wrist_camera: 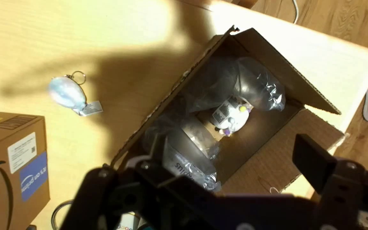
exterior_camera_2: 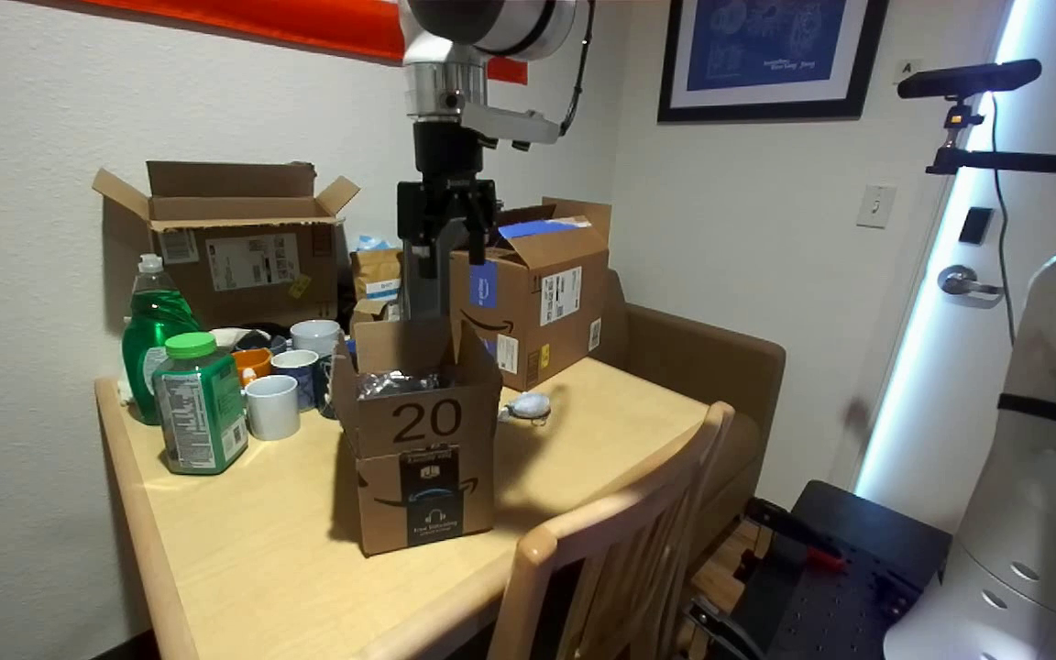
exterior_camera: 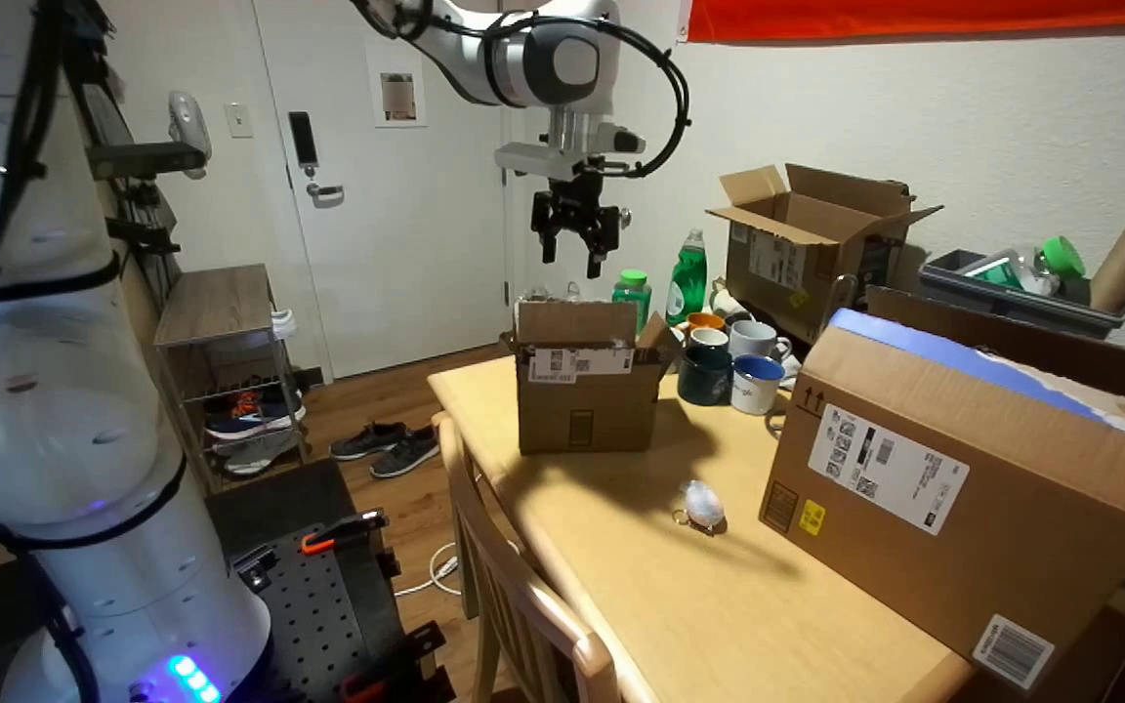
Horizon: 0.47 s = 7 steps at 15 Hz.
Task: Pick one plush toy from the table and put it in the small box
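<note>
– What's the biggest thing?
– The light wooden table [exterior_camera: 611,517]. A wooden chair [exterior_camera_2: 624,493] stands next to it.
– And boxes?
– Three brown ones. The big Prime carton [exterior_camera: 973,527], with a blue strip [exterior_camera: 914,343] on its flap, sits at one end of the table. The wide-flapped carton [exterior_camera_2: 244,247] is over by the wall [exterior_camera: 816,107]. The small box [exterior_camera: 611,400] stands on the table with a big printed 20 on one flap.
– What hangs above the small box?
– The black gripper [exterior_camera: 572,261]. Its two jaws are spread wide apart.
– What's next in size?
– I see clear puffy plastic bags [wrist_camera: 256,81] inside the small box. Then a tall green dish soap bottle [exterior_camera_2: 159,335] and a green jar [exterior_camera_2: 198,408] with a bright green lid.
– And after those?
– A dark mug [exterior_camera: 704,376], and just beside it a white mug [exterior_camera: 753,393] with blue inside.
– Where's the plush toy [wrist_camera: 237,118]?
– Look in the wrist view. It's inside the small box, between the plastic bags. It's white, with little yellow, blue and purple dots and a printed tag [wrist_camera: 223,112].
– I see one more toy!
– That's the pale egg-shaped toy [wrist_camera: 66,92]. It lies on the table, between the small box and the big Prime carton, with a metal ring [wrist_camera: 85,77] and a paper tag [wrist_camera: 92,108].
</note>
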Available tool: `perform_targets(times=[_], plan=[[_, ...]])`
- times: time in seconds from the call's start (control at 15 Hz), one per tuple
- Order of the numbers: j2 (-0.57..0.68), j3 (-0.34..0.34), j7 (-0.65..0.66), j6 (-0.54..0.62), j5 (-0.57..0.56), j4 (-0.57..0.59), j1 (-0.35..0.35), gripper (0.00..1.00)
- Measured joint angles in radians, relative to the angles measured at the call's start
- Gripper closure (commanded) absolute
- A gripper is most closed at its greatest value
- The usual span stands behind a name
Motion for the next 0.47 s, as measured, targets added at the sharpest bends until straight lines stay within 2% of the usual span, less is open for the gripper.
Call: perform_targets(times=[0.27, 0.47], plan=[[-0.124, -0.001, 0.000, 0.067, 0.000, -0.136, -0.014, 0.00], [-0.114, 0.000, -0.001, 0.066, 0.000, -0.129, -0.014, 0.00]])
